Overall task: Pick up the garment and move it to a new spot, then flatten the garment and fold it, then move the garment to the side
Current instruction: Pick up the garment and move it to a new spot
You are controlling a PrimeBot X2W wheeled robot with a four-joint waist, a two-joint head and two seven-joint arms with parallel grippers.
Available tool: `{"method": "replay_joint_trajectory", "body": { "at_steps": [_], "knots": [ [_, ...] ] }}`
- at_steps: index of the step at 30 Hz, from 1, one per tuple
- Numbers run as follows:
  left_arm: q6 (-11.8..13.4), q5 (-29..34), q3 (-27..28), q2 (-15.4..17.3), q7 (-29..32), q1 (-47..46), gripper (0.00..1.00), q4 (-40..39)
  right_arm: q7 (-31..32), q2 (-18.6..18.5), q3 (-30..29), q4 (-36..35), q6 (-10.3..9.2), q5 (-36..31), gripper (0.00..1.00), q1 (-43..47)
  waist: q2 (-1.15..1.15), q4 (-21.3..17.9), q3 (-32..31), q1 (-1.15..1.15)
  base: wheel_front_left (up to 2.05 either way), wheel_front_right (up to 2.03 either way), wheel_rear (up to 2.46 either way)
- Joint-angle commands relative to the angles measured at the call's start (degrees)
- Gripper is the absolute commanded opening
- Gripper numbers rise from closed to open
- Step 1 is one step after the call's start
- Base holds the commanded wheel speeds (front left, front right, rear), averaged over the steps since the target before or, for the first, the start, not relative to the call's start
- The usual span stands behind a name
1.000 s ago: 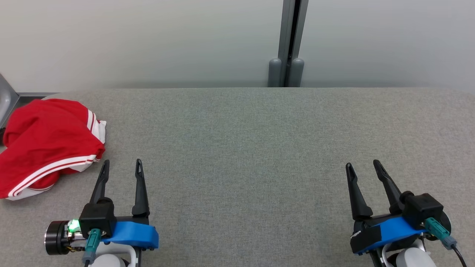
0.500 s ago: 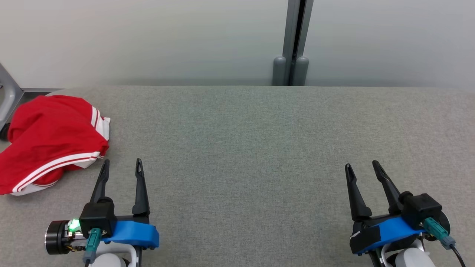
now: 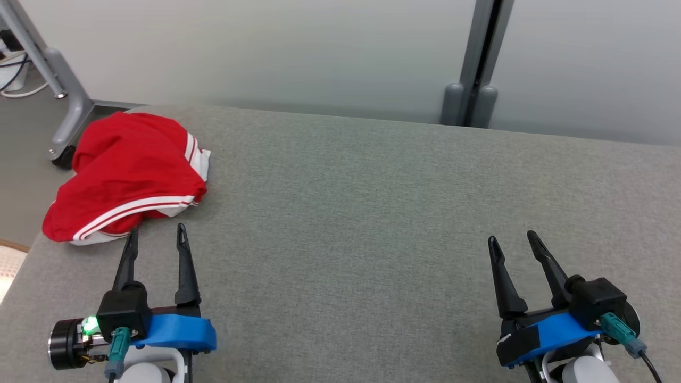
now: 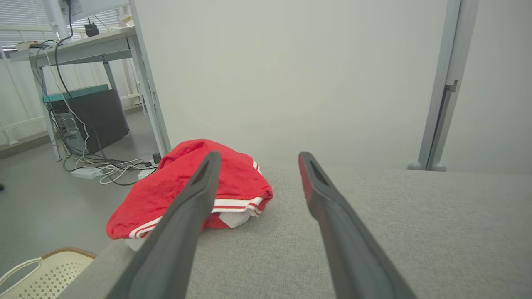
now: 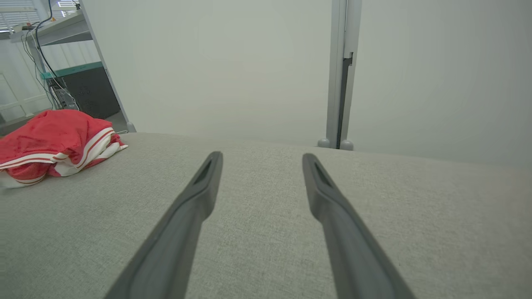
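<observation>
The garment, red with white striped bands, lies crumpled in a loose heap at the far left corner of the desk, a flat surface covered in grey fabric. Its left side reaches the left edge of the desk. The left tool is positioned over the near left part of the desk with its fingers spread wide and nothing between them. The fingers point toward the far edge, and the left fingertip is just beside the near hem of the garment; contact cannot be confirmed. In the left wrist view, the left tool is aimed at the right side of the garment, which is ahead of the fingertips. The right tool is over the near right part of the desk, also spread wide and holding nothing, well apart from the garment. In the right wrist view, the right tool faces bare grey fabric, with the garment far off to the left. A pale partition wall with a grey post stands behind the far edge. A cream perforated basket is below the left edge.
</observation>
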Motion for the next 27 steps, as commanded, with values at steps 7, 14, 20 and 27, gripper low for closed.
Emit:
{"method": "replay_joint_trajectory", "body": {
  "at_steps": [7,14,20,27],
  "knots": [
    [1.1,-0.5,1.2,0.2,-0.2,1.7,1.00,-1.6,-0.2,-0.4,0.2,0.1,0.02,-0.5,1.00,0.3,0.00,6.0,0.8,0.00,0.00,0.00,0.00],
    [1.3,-1.0,2.4,0.5,-0.2,2.5,1.00,-2.1,-0.2,-0.3,0.6,0.0,0.02,-1.0,1.00,0.6,0.00,11.7,1.0,0.00,0.00,0.00,0.00],
    [1.9,-1.2,3.2,0.2,-0.2,3.8,1.00,-2.9,-0.2,-0.4,0.9,0.3,0.02,-1.2,1.00,0.8,0.00,15.5,0.8,0.00,0.00,0.00,0.00],
    [2.1,-1.6,4.5,0.4,-0.2,5.1,1.00,-3.9,-0.2,-0.4,1.8,0.2,0.02,-1.1,1.00,0.7,0.00,16.2,1.0,0.00,0.00,0.00,0.00]
  ]
}}
